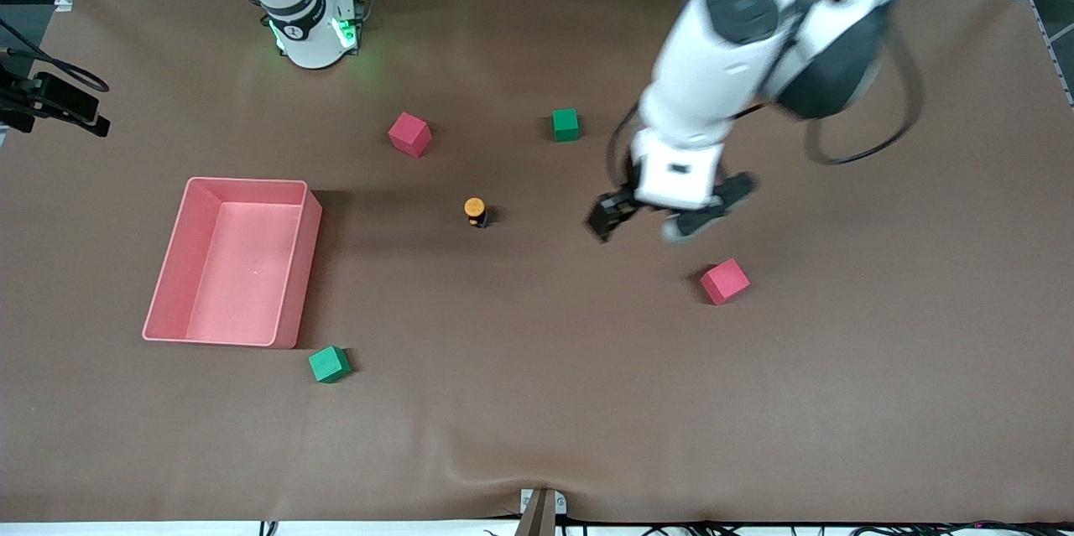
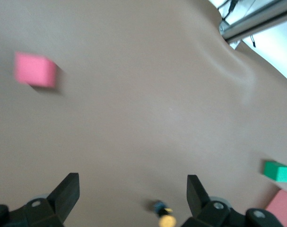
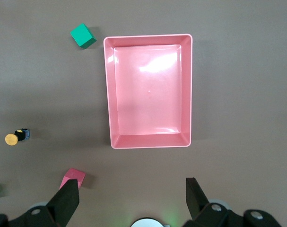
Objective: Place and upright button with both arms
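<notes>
The button (image 1: 475, 211) stands upright in the middle of the brown table, orange cap on top of its black body. It also shows in the left wrist view (image 2: 163, 213) and in the right wrist view (image 3: 16, 137). My left gripper (image 1: 650, 224) is open and empty in the air, over the table beside the button toward the left arm's end; its own view (image 2: 131, 194) shows the button near one finger (image 2: 196, 193). My right gripper (image 3: 131, 196) is open and empty, high over the table near its base, and at the left edge of the front view.
A pink tray (image 1: 243, 182) lies toward the right arm's end, also seen in the right wrist view (image 3: 148, 37). Pink-red cubes (image 1: 410, 134) (image 1: 724, 281) and green cubes (image 1: 565, 124) (image 1: 329, 364) are scattered around the button. The right arm's green-lit base (image 1: 312, 33) stands at the table's edge.
</notes>
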{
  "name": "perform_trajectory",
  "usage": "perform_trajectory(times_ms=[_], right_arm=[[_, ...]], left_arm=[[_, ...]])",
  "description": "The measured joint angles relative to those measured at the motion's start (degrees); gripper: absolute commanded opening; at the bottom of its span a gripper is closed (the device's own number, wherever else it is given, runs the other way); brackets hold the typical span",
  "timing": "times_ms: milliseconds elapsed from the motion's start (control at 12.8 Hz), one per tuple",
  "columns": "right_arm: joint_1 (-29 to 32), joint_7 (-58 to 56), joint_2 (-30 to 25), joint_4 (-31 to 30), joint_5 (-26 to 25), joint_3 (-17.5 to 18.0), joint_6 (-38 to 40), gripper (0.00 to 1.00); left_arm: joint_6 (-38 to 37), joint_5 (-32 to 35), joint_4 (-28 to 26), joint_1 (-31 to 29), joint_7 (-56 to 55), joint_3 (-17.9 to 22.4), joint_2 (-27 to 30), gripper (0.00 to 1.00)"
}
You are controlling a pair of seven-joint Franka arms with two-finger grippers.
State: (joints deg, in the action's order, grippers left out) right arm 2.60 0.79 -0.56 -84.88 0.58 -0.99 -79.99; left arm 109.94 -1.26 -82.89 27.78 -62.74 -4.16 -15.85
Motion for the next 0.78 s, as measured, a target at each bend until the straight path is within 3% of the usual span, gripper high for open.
perform_trajectory(times_ms=[546, 780], right_arm=[[0.0, 0.0, 0.0, 0.0, 0.0, 0.0, -0.1, 1.00], [0.0, 0.0, 0.0, 0.0, 0.0, 0.0, -0.1, 1.00]], left_arm=[[-19.4, 0.0, -1.5, -14.9, 42.0, 0.0, 12.1, 1.00], [-23.6, 0.0, -4.0, -21.1, 52.9, 0.0, 16.5, 1.00]])
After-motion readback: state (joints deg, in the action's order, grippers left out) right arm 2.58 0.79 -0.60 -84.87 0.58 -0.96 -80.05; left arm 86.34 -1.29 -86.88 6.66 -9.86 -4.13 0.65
